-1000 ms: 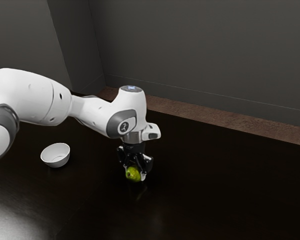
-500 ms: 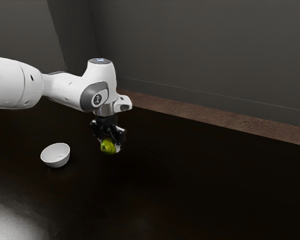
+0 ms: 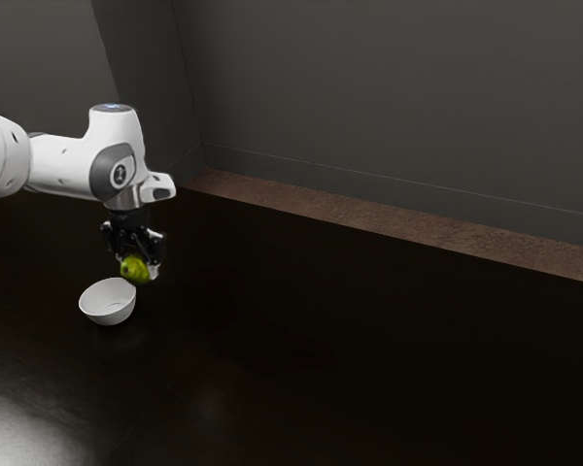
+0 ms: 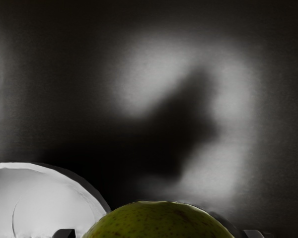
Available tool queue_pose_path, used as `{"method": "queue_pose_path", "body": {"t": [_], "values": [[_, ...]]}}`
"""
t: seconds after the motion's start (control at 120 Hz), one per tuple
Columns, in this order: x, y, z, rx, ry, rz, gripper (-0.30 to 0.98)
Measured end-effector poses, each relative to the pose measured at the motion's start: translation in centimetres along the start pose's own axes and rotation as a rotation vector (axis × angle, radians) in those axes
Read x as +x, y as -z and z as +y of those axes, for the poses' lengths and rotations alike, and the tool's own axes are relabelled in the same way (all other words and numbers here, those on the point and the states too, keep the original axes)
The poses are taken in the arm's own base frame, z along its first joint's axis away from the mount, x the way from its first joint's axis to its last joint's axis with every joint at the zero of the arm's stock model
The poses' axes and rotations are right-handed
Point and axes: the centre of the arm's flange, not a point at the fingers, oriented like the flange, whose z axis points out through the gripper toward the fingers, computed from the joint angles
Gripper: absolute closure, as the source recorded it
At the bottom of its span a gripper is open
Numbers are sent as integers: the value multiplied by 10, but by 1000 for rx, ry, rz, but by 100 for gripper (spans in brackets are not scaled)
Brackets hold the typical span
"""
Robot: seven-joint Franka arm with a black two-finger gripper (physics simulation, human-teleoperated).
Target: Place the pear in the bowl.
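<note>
Dark tabletop (image 3: 369,369) is bearing 1 white bowl (image 3: 108,316); 1 green pear (image 3: 133,271) is hanging nr. it, aloft, black 2-finger gripper's (image 3: 139,269) jaws pinching both sides; wt. prob. light, flesh firm but bruisable, skin slick, so mod. mid-body squeeze is looking best.

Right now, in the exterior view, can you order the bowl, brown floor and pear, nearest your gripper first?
1. Pear: held in my gripper.
2. Bowl: lower down, toward the exterior view's left.
3. Brown floor: beyond the table.
</note>
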Motion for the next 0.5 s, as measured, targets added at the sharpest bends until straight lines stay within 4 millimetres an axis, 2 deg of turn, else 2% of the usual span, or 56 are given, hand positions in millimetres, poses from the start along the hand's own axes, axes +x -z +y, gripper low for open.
{"method": "queue_pose_path", "body": {"t": [0.2,0.317,0.5], "values": [[-5,-4,-48,13,0,-7,39],[-13,-5,-60,12,-17,-14,39],[-41,-28,-73,-7,-35,-68,38]]}}
